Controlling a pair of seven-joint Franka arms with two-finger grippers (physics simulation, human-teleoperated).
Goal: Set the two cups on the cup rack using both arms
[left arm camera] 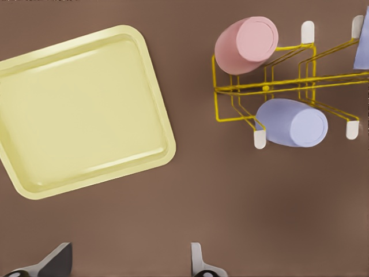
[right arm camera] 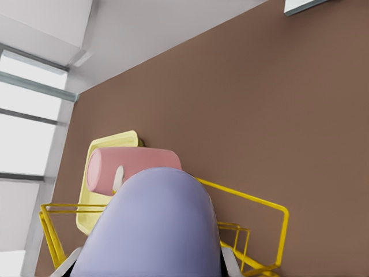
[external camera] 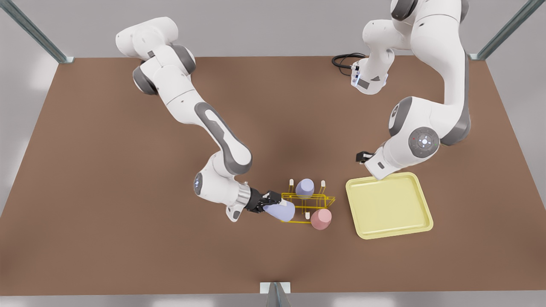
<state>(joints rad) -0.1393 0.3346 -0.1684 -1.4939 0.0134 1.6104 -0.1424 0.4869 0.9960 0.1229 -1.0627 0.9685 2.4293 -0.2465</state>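
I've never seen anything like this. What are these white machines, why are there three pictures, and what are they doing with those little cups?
The white machines are two robot arms on a brown table, drawn by a computer simulation. Each ends in a small two-finger gripper.

The front view looks down on the whole table. The other two pictures come from cameras on the arms' wrists.

The right gripper, on the front view's left, is shut on a lavender cup and holds it at the yellow wire cup rack; its wrist camera sees that cup up close. A second lavender cup and a pink cup already sit on the rack's white-tipped pegs.

The left gripper waits, open and holding nothing, above the table near a pale yellow tray.
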